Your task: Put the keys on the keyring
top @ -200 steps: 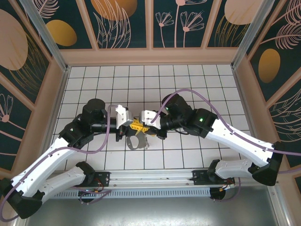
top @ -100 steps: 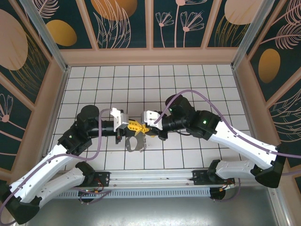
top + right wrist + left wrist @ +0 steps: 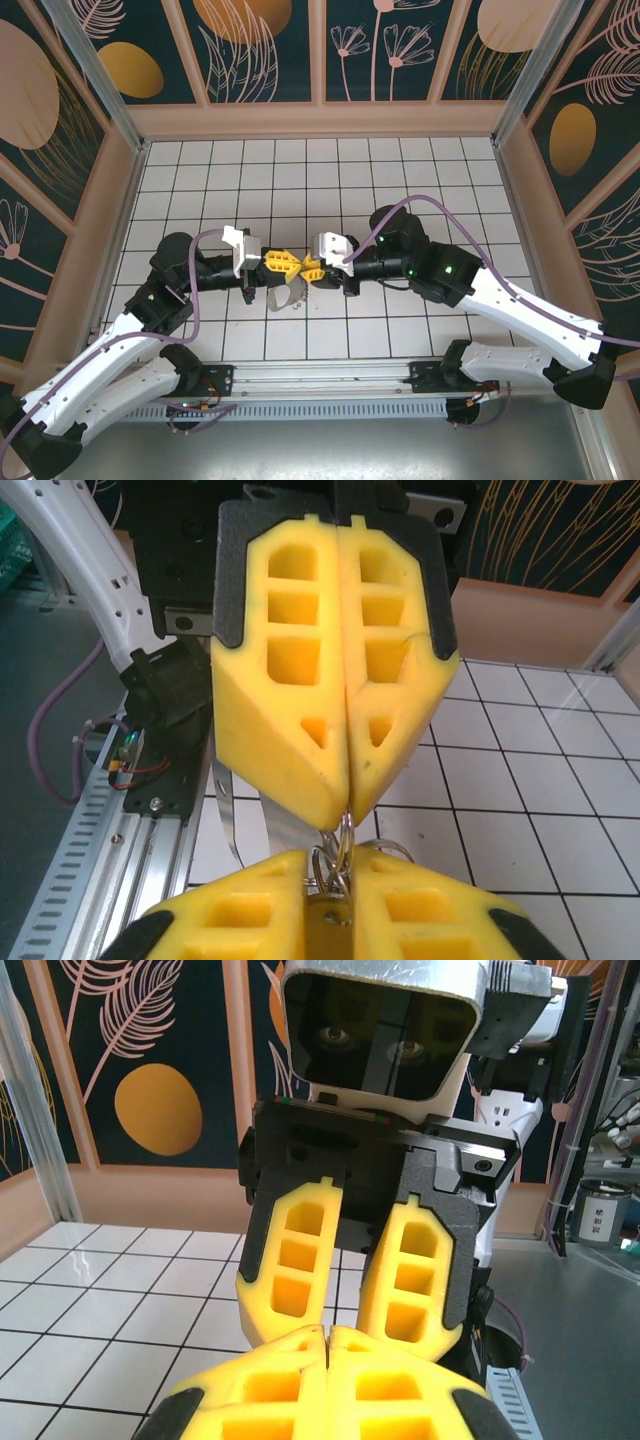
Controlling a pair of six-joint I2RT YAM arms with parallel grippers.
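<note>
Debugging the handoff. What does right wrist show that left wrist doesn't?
Right wrist adds: the keyring's silvery rings pinched at the tips of the shut left gripper, dipping into the gap of the right gripper; a grey band hangs beside them. Left wrist adds: the right gripper's fingers head-on, slightly parted, with its wrist camera above. Shared: both grippers tip to tip over the white tiled table.

White-tiled counter [image 3: 400,180] with dark grid lines; keyring [image 3: 283,299] shows above it, whether touching is unclear.
</note>
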